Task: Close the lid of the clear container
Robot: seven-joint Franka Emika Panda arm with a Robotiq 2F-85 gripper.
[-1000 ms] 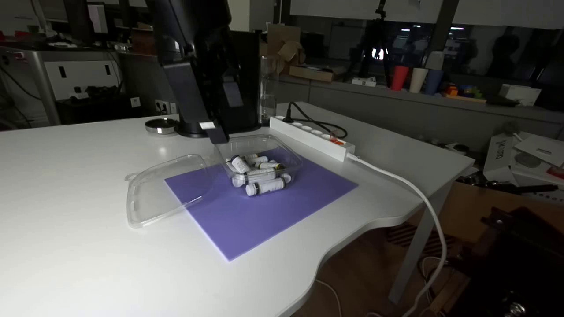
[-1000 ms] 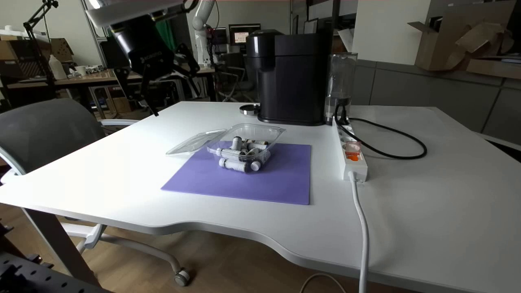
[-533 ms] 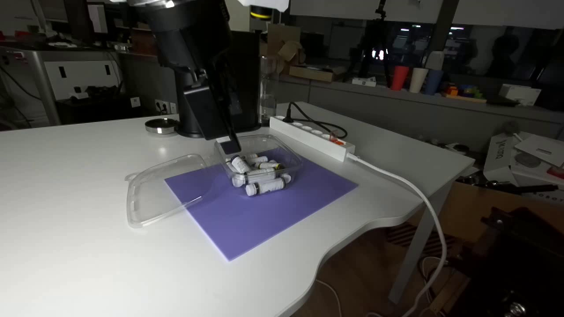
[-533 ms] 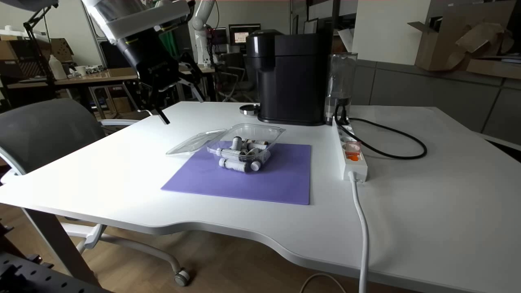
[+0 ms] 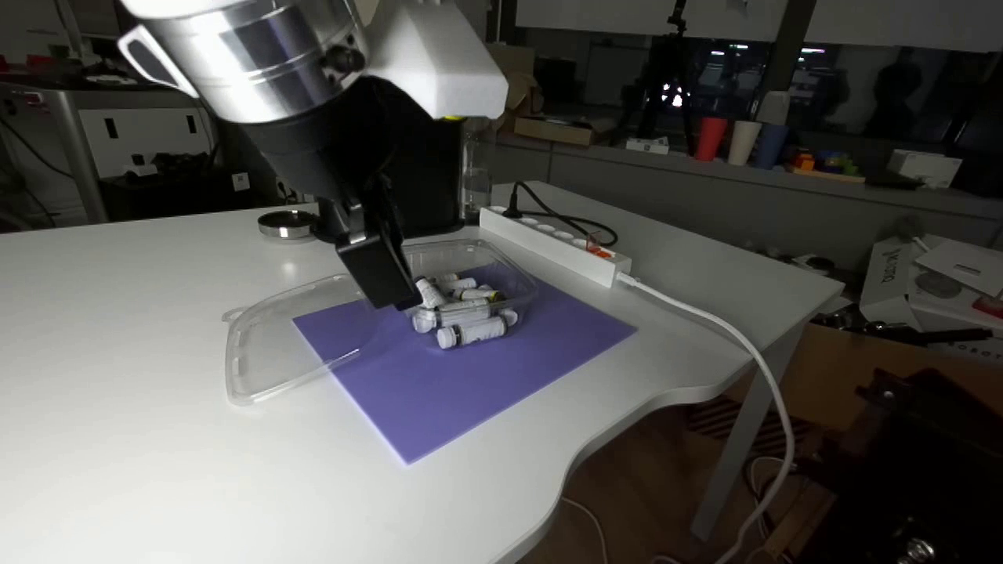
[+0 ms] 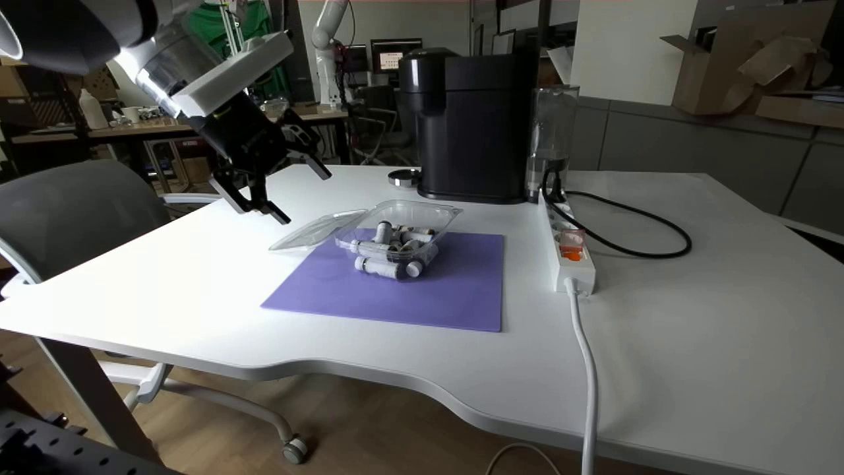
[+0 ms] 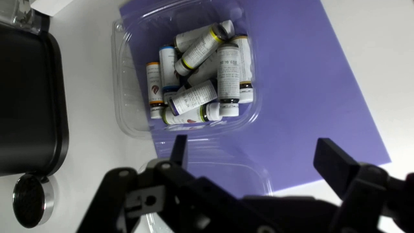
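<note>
The worktop (image 6: 198,277) carries all items concerned. The tall black machine (image 6: 475,125) stands on it and plays no evident part in the procedure. The purple mat (image 6: 382,307) lies flat. The gripper (image 7: 254,149) is lower than it was one second ago; its jaws stand wide apart with nothing held between them. The clear container (image 7: 126,97) sits uncovered, mostly on the mat, with one side beyond the mat's edge. The lid (image 5: 274,345) lies folded out beside it, partly over the mat and partly over the worktop; whether a hinge joins the two cannot be determined. The gripper hangs above the lid, apparently without contact. Neither lid nor container has shifted, so the change is judged to be approach only: closing has not begun. Next, engage the lid's outer edge and swing it over. The small bottles (image 7: 228,74) appear seated below the rim; any protruding one could obstruct closure.
</note>
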